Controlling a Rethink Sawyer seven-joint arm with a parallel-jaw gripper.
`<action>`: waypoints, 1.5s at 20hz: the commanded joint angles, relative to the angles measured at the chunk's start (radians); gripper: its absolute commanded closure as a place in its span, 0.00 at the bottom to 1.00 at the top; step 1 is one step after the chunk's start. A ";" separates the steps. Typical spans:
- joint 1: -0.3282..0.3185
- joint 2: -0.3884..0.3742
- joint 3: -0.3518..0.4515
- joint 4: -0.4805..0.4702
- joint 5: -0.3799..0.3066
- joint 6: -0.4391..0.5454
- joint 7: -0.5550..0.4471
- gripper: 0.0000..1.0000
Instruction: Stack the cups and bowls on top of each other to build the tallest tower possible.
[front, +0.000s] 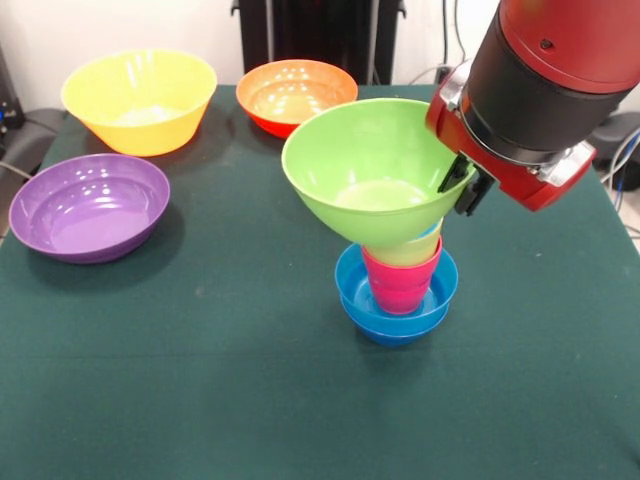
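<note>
The tower stands at mid-table: nested small blue bowls (397, 305) hold the red-pink cup (402, 285), with the yellow cup (405, 254) inside it and a sliver of the light blue cup (433, 230) above. The lime green bowl (365, 170) sits tilted on top of the cups. My gripper (463, 187) comes in from the upper right and pinches the green bowl's right rim, one black finger inside and one outside. How many blue bowls are nested cannot be told.
A large yellow bowl (140, 100) stands at the far left, an orange bowl (297, 95) at the far middle and a purple bowl (90, 205) at the left. The robot's pedestal (320, 30) is behind the orange bowl.
</note>
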 joint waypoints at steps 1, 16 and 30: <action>0.011 -0.008 0.049 0.029 0.003 0.082 -0.205 1.00; 0.018 -0.071 0.031 0.175 0.034 0.018 -0.158 1.00; 0.019 -0.127 0.032 0.303 0.031 -0.064 -0.134 1.00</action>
